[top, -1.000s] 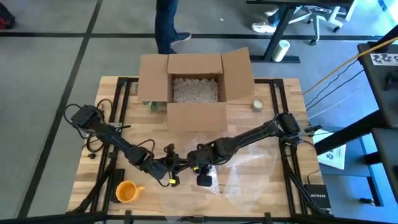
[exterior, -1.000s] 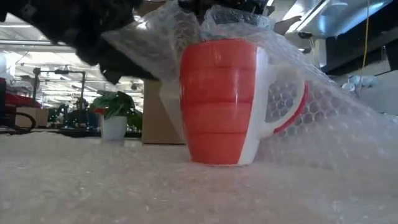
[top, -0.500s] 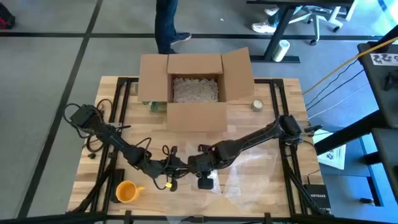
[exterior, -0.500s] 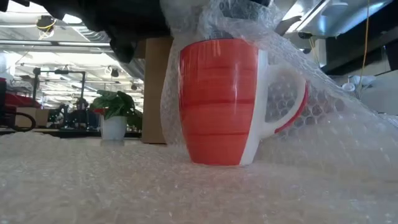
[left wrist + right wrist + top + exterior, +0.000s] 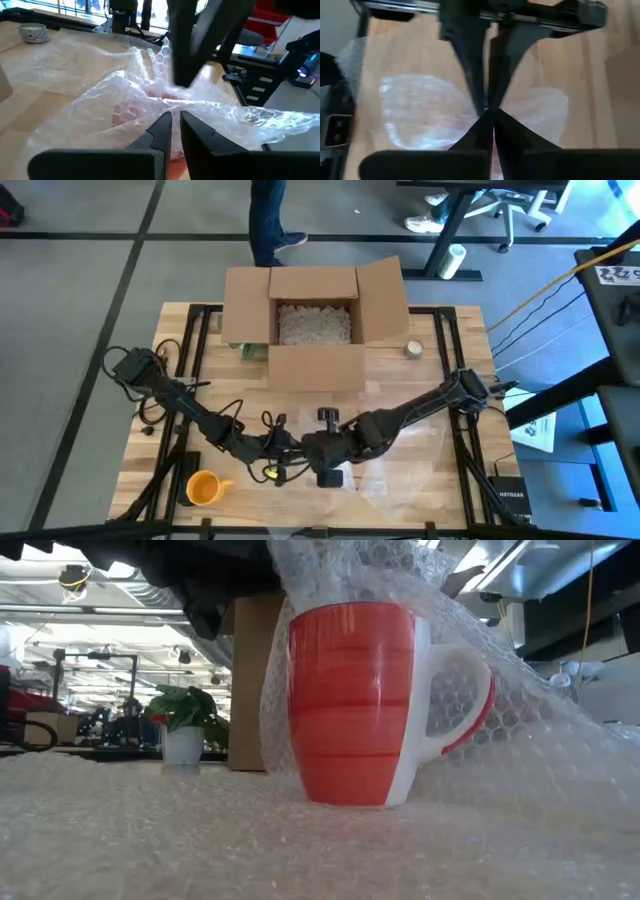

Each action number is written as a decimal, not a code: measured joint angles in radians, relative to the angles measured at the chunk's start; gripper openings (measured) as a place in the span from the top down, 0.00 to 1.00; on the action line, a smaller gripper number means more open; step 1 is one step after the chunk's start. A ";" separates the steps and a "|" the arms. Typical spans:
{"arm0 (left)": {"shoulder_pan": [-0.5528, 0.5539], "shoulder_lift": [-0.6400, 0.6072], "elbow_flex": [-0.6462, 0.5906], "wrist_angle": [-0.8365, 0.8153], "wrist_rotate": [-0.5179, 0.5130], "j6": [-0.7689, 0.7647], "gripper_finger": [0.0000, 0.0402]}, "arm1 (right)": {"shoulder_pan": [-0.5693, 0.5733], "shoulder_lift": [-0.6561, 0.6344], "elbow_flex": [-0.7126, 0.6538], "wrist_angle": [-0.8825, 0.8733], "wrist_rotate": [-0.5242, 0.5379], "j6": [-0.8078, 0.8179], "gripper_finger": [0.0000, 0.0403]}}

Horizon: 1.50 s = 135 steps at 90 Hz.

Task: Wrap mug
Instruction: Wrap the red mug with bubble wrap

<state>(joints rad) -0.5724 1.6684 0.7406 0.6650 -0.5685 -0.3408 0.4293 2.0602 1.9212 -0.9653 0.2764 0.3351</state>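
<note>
A wooden table (image 5: 420, 385) is seen from above. An open cardboard box (image 5: 314, 325) is set at its far middle, with a small tape roll (image 5: 414, 350) just beside it to the right. An orange cup (image 5: 203, 488) is placed at the near left corner. Bubble wrap (image 5: 400, 450) is spread over the near right part, and a red mug (image 5: 360, 705) is stood upright on it.

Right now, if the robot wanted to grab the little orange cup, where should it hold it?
Probably the rim of the orange cup, coming straight down from above. It stands upright with its opening facing up, and its handle points toward the table's middle, so fingers could likely straddle the opposite wall.
</note>
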 joint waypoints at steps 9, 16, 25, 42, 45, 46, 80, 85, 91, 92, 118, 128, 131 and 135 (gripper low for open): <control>-0.004 0.000 0.000 0.009 0.015 0.000 0.95 | -0.016 0.002 -0.065 0.042 -0.005 0.019 1.00; -0.012 0.000 0.000 0.006 0.015 0.000 0.95 | -0.026 0.002 -0.108 0.052 -0.030 0.053 1.00; -0.028 0.000 0.000 0.002 0.016 0.009 0.95 | -0.032 0.002 -0.143 0.065 -0.117 0.090 1.00; -0.044 0.000 0.000 -0.014 0.008 0.009 0.95 | -0.021 0.002 -0.168 0.111 -0.188 0.111 1.00; -0.045 0.000 0.000 -0.024 0.008 0.008 0.95 | -0.021 0.002 -0.178 0.125 -0.207 0.112 1.00; -0.047 0.000 0.000 -0.028 0.007 0.007 0.95 | -0.022 0.003 -0.182 0.133 -0.215 0.112 1.00; -0.147 -0.044 0.001 -0.333 -0.116 -0.218 0.95 | -0.059 0.097 -0.198 0.171 -0.320 0.094 1.00; -0.157 -0.044 0.001 -0.379 -0.125 -0.266 0.95 | -0.064 0.098 -0.199 0.176 -0.333 0.078 1.00; -0.162 -0.039 0.000 -0.433 -0.130 -0.327 0.95 | -0.064 0.101 -0.199 0.188 -0.343 0.056 1.00; -0.162 -0.036 0.000 -0.438 -0.131 -0.337 0.95 | -0.064 0.102 -0.198 0.189 -0.344 0.053 1.00; -0.101 0.069 0.000 -0.441 -0.132 -0.369 0.95 | -0.056 0.106 -0.169 0.178 -0.360 0.022 1.00; -0.061 0.088 0.000 -0.439 -0.154 -0.349 0.95 | -0.048 0.106 -0.169 0.176 -0.375 0.022 1.00; -0.050 0.088 0.000 -0.436 -0.166 -0.340 0.95 | -0.045 0.106 -0.168 0.176 -0.376 0.023 1.00; -0.037 0.088 0.000 -0.428 -0.183 -0.330 0.95 | -0.042 0.106 -0.167 0.175 -0.372 0.024 1.00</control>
<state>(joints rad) -0.6097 1.7565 0.7406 0.2373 -0.7516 -0.6713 0.3869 2.1666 1.7538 -0.7904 -0.0959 0.3587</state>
